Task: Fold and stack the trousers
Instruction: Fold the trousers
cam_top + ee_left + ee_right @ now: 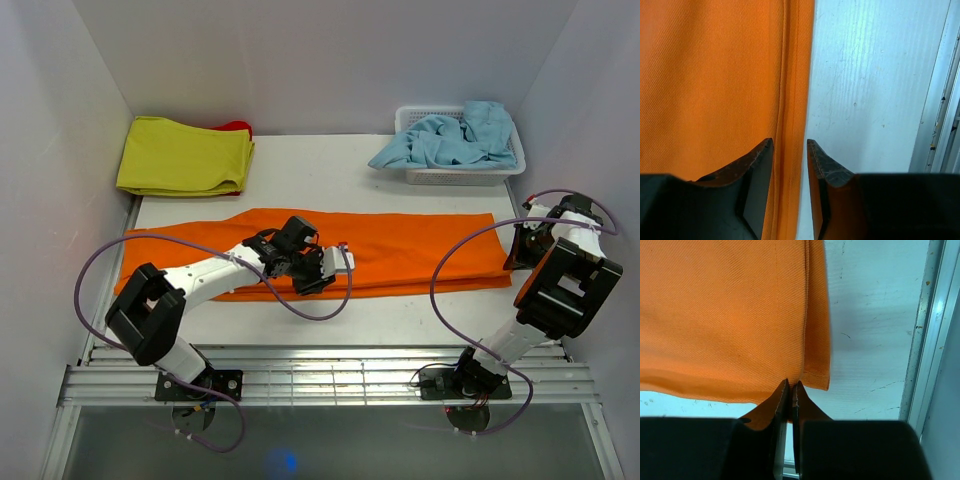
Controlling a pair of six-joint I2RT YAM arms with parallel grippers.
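The orange trousers [420, 245] lie flat across the middle of the table as a long band folded lengthwise. My left gripper [335, 265] is over their near edge at mid-length. In the left wrist view it [790, 142] is open, with the seamed edge of the trousers [715, 75] between its jaws. My right gripper [520, 250] is at the right end of the band. In the right wrist view it [791, 384] is shut on the hem of the trousers [725, 315] near the corner.
A folded yellow-green cloth [180, 158] lies at the back left with a bit of red [235, 128] behind it. A white basket [465, 178] at the back right holds a light blue garment [450, 140]. Metal rails [330, 380] run along the near table edge.
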